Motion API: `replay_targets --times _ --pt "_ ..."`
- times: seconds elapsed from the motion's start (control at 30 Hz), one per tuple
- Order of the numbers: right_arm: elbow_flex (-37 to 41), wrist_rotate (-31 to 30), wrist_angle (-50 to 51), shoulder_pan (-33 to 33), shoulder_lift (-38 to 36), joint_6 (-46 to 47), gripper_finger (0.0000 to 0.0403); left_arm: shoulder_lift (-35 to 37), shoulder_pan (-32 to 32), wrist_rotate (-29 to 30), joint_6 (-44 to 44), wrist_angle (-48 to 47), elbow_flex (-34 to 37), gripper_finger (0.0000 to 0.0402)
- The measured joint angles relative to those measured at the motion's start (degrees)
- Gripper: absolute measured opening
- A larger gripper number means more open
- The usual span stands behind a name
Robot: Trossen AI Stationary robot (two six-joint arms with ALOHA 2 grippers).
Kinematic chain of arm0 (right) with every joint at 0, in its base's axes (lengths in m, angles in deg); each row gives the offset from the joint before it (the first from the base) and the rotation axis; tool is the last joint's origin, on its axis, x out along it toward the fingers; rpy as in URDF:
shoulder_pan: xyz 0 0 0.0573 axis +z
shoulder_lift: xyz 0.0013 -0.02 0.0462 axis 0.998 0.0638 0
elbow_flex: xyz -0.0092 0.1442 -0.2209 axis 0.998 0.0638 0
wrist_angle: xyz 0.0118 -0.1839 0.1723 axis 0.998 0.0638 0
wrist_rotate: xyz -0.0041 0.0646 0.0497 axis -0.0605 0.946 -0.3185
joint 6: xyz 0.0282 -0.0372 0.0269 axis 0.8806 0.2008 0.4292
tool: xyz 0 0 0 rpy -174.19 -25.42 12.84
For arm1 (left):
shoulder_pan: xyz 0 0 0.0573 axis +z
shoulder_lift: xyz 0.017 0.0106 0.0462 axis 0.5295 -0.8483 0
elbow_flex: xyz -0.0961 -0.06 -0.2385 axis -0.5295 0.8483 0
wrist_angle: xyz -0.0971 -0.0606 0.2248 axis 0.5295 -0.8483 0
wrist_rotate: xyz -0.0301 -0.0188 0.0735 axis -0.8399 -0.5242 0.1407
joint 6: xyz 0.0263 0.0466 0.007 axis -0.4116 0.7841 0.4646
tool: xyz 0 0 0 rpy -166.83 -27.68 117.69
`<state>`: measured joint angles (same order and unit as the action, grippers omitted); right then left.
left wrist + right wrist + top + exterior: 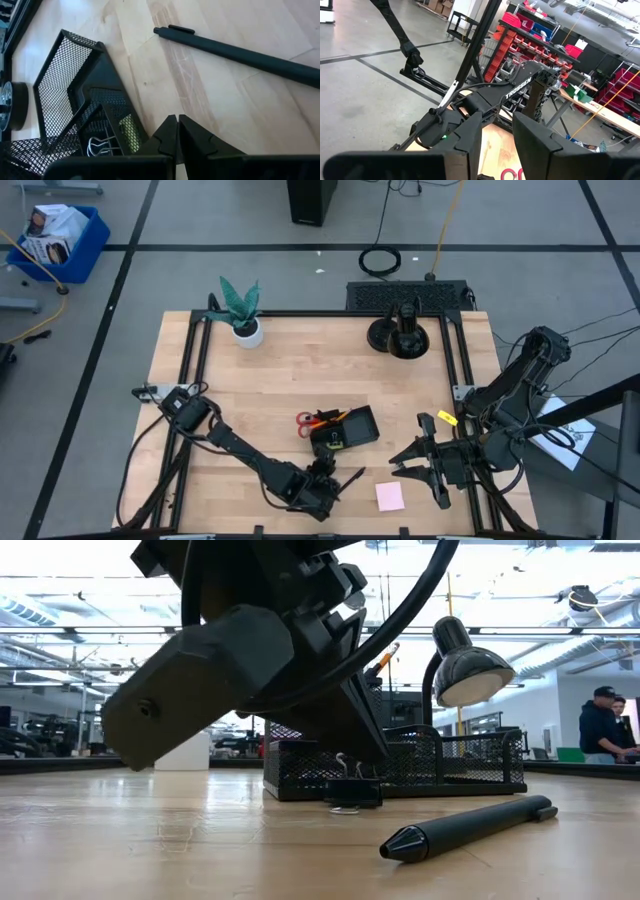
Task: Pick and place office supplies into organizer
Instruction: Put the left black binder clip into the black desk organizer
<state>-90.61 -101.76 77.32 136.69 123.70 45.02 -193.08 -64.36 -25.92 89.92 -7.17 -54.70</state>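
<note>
The left gripper (pixel 177 131) is down near the table's (pixel 300 370) front edge, right beside the organizer (pixel 345 430), and its jaws are pinched together with nothing between them as far as I can see. Looks like the pickup step, but it's closed on air. The black pen (pixel 240 52) lies on the wood just past the fingertips, apart from them, to the right of the gripper. There's a binder clip (pixel 350 792) on the table touching the organizer's front wall too, and another clip (pixel 100 148) sits inside a compartment.

The organizer sits around the middle of the table, a bit toward the front. The scissors (pixel 306 423) and an orange pencil (pixel 330 417) are at its left end, in it or leaning on it, can't tell which. The pink pad (pixel 390 496) is still out on the wood near the front edge, right of center.

The right gripper (pixel 425 460) waits by the right edge, fingers apart and empty.

My guess for the next move: open the left jaws, shift over the pen, line up across its barrel, drop and squeeze. It's round, so it could roll away.
</note>
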Motion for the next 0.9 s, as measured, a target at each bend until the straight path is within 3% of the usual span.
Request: replay_targets --times 0.57,0.9 --pt "0.0 -0.01 0.0 0.0 0.01 0.02 0.01 0.2 -0.24 0.33 -3.04 -0.11 0.0 0.0024" --pt "0.0 -0.02 0.02 0.0 0.0 0.02 0.01 0.35 -0.54 2.31 -7.04 -2.54 0.0 0.0111"
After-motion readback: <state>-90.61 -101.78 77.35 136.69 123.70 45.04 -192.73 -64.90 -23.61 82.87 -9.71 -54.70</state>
